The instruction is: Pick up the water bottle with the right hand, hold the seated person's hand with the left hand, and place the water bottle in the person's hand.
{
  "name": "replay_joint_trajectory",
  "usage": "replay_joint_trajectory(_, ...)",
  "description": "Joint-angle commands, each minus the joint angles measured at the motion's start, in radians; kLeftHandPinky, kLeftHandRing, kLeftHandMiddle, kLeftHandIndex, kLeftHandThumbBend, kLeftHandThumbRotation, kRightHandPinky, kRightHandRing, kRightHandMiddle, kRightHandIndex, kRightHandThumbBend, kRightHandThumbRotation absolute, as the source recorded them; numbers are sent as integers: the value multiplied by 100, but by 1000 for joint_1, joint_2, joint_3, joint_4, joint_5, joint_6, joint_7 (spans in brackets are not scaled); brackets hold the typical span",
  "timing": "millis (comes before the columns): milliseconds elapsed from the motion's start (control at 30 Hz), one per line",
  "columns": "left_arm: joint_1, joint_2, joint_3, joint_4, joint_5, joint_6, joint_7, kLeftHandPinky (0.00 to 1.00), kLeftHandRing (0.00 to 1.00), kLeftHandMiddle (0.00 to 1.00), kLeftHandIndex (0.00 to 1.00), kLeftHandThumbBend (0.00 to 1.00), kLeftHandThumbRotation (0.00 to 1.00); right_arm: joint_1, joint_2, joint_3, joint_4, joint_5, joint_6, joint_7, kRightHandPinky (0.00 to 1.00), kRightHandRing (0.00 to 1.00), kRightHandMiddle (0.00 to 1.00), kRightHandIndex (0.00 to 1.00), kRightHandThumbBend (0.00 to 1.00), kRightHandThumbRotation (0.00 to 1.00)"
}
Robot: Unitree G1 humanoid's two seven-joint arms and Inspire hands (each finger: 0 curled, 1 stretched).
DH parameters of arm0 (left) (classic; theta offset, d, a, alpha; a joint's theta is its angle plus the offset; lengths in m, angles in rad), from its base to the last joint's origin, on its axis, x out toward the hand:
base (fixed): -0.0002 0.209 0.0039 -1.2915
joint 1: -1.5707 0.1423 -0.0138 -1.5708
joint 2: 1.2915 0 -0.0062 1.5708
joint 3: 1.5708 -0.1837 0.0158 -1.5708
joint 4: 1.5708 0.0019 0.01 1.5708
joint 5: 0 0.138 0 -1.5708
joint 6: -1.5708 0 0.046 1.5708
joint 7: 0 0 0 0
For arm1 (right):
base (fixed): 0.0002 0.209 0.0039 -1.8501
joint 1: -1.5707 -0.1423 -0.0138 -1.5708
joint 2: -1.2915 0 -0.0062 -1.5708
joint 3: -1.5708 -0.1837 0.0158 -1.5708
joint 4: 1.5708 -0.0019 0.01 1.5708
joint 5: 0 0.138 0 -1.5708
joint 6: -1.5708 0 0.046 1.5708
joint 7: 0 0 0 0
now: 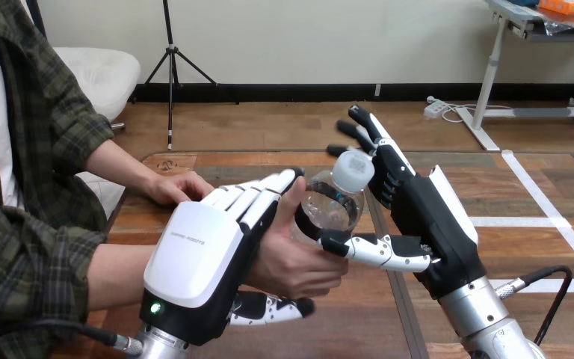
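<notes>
Above the wooden table (389, 321), you see the clear water bottle (334, 203), tilted with its white cap (353, 170) up and to the right, its lower end in the person's hand (299, 265), whose thumb rises along the bottle's left side. To the left of the bottle, your robot's left hand (198, 254) lies against the back of that hand, its fingers (258, 194) straight and together with tips reaching the bottle's shoulder, and its thumb (269, 308) stretched out underneath; nothing is curled round the person's hand. To the right of the bottle, the right hand (426, 213) stands with its fingers (370, 127) straight and spread, rising behind and past the cap, while its thumb (377, 250) reaches left across the bottle's lower part, the tip touching it. Grey print runs across the left hand's white back shell, too small to read. Well left of the bottle, the person's other hand (179, 187) rests flat on the table.
</notes>
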Motion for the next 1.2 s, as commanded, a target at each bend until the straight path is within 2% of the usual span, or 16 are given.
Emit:
replay_joint_trajectory(0,-75,7,-12,-22,-29,-57,-4,100,100,100,100,100,58,-70,-10,5,-48,-6,-1,-17,100,100,100,100,86,30)
replay_joint_trajectory(633,-87,0,1,16,-128,-183,-29,100,100,100,100,100,65,-68,-8,8,-50,-9,7,-18,100,100,100,100,87,32)
replay_joint_trajectory(1033,-100,-15,13,65,-197,-296,-18,100,100,100,100,100,62,-65,-5,5,-54,-6,8,-21,100,100,100,100,86,32)
replay_joint_trajectory(1167,-108,-28,17,94,-200,-338,15,100,100,100,100,100,62,-63,0,3,-51,-2,5,-23,100,100,100,100,86,32)
